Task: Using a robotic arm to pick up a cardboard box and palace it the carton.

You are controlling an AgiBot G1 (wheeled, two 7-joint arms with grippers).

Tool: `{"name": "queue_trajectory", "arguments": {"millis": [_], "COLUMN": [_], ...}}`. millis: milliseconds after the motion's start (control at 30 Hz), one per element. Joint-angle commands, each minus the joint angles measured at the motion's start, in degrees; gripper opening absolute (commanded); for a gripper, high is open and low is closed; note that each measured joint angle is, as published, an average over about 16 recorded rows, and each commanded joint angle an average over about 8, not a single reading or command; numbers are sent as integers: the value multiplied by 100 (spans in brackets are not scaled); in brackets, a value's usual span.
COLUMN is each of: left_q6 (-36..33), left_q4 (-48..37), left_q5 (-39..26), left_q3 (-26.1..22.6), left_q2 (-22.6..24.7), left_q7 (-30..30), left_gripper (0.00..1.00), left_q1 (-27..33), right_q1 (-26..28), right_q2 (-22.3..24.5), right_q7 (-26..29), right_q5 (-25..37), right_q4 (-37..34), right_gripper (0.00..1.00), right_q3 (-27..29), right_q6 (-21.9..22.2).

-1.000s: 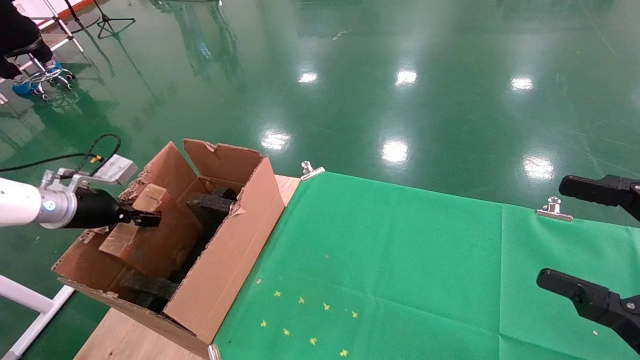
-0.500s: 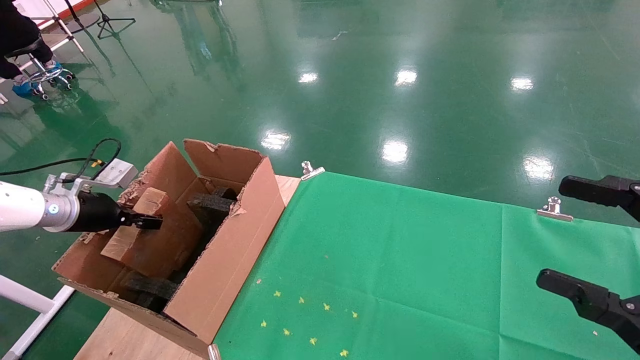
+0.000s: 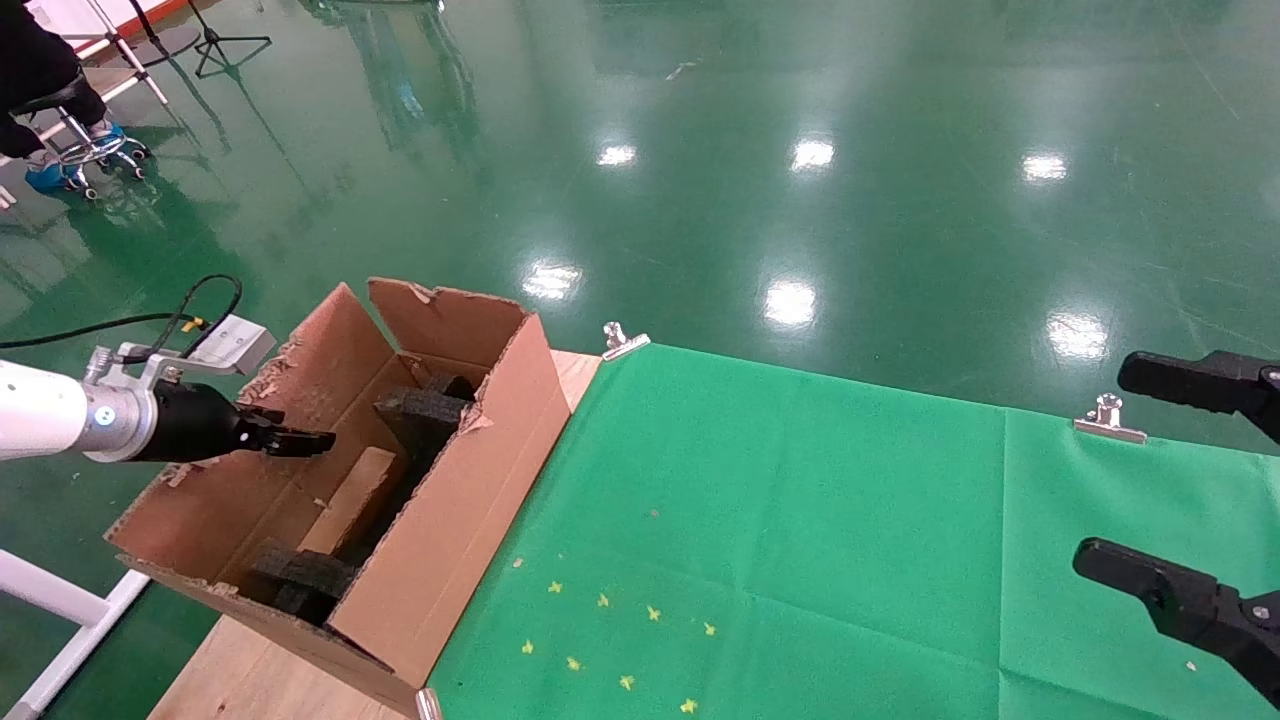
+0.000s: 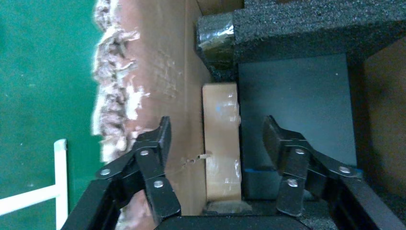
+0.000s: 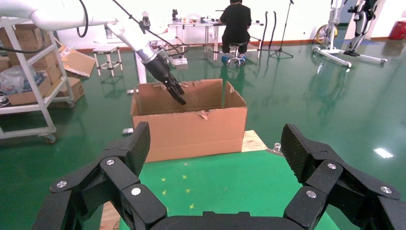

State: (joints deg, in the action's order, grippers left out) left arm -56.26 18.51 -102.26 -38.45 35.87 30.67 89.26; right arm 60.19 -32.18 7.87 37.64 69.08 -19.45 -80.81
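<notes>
Desk point(image 3: 800, 540) under green cloth, on a glossy green floor point(image 3: 800, 150). Carton point(image 3: 440, 520) at the desk's left end. Box point(image 3: 350, 500) lies inside on the bottom, apparently against a foam block point(image 3: 420, 410). Left gripper point(image 3: 300, 440) hangs above it, released, empty. Right gripper point(image 5: 215, 143) spread wide, parked at the desk's right.

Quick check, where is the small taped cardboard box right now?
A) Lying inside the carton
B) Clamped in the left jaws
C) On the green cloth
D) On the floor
A: the cardboard box lies down inside the carton beside the black foam, with the left gripper open and empty above it.
</notes>
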Motion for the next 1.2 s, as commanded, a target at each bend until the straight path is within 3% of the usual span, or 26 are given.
{"name": "queue_trajectory", "arguments": {"millis": [33, 400, 600, 867, 1200], "left_q6": [27, -1094, -1363, -1391, -1643], "left_q4": [-15, 1196, 1663, 1747, 2343], "left_q5": [0, 336, 435, 577, 1428], "left_q3": [-1, 182, 225, 274, 581], "left_q2": [11, -504, -697, -666, -583], "left_q7": [1, 324, 481, 402, 34], "left_gripper": [100, 100, 100, 100, 100], "left_q1": [-20, 562, 614, 510, 4], "right_q1": [0, 0, -1, -1, -1], "right_q2": [0, 0, 1, 1, 1], "right_q7": [0, 0, 0, 0, 0], "right_q5": [0, 0, -1, -1, -1], "right_q4": [0, 0, -2, -2, -2], "right_gripper": [100, 100, 100, 100, 100], "right_q3": [0, 0, 0, 0, 0], "right_q6": [0, 0, 2, 2, 2]}}
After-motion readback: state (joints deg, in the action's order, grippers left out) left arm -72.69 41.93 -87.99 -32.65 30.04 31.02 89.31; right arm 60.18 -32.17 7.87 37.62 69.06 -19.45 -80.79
